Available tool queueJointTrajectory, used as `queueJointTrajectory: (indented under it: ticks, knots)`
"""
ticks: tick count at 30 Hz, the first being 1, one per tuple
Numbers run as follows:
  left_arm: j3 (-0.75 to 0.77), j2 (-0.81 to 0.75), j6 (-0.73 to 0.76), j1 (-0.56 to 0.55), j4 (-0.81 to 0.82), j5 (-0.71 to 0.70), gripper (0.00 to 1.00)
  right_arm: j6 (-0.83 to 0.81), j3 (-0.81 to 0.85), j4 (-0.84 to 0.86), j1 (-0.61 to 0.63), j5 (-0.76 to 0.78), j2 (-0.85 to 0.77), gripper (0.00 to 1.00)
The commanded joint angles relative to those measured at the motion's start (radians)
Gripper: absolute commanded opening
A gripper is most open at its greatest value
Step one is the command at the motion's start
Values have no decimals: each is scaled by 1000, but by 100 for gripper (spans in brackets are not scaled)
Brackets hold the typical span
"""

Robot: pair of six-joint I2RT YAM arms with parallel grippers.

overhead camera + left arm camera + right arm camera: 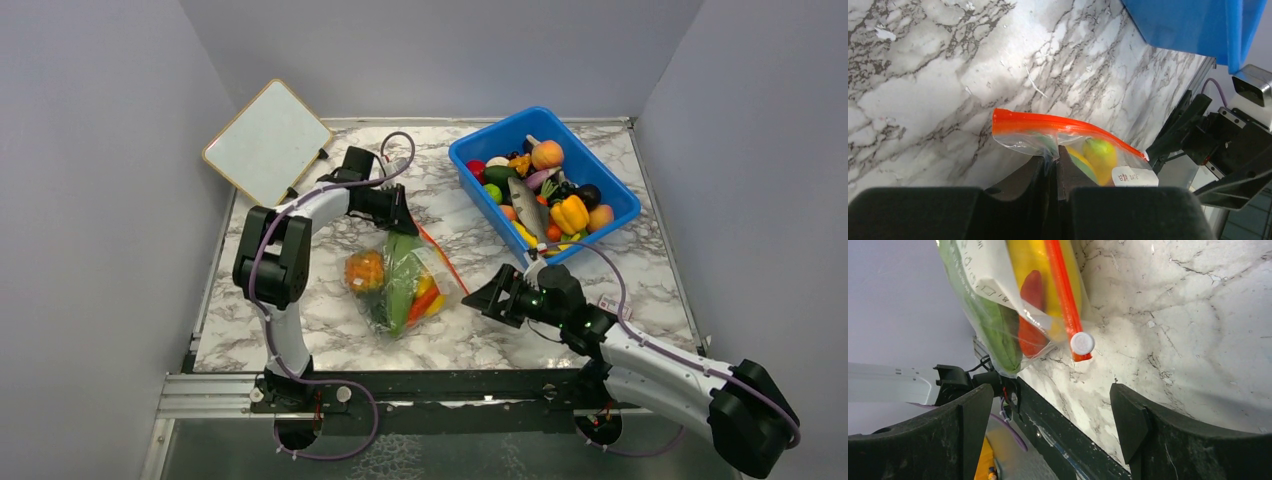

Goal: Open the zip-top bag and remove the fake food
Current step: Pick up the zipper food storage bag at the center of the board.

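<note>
The zip-top bag [405, 285] lies at the middle of the marble table [330, 325], its fake food [366, 270] packed inside: an orange pineapple to the left, a long green leaf, and yellow and red pieces to the right. The red-orange zip strip [443, 258] runs along the bag's right edge as one unbroken line, with a white slider [1082, 343] at its near end, so the mouth looks sealed and nothing appears to have been taken out.

At the bag's far end the left gripper [1055, 157] is clamped on a fold of clear plastic just beneath the strip. The right gripper [1050, 405] sits near the bag's right side with jaws spread wide, facing the slider but not touching it.

Opening the zip and emptying the bag both seem left to do. A blue bin [495, 128] of other toy produce stands at far right, a whiteboard [268, 140] at far left.
</note>
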Motion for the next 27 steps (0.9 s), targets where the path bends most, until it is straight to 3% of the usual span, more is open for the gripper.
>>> queueJointTrajectory:
  ticks: [1, 8, 18, 27]
  knots:
    - [-66, -134, -42, -1, 70, -29, 9, -33, 43, -105, 1, 43, -18, 88]
    - [-251, -393, -185, -1, 253, -78, 6, -183, 111, -116, 1, 74, -45, 89]
    - [-559, -811, -328, 0, 455, -97, 6, -620, 198, 45, 1, -50, -102, 85]
    - [-649, -999, -376, -1, 464, -138, 6, -718, 396, -10, 1, -377, 190, 66]
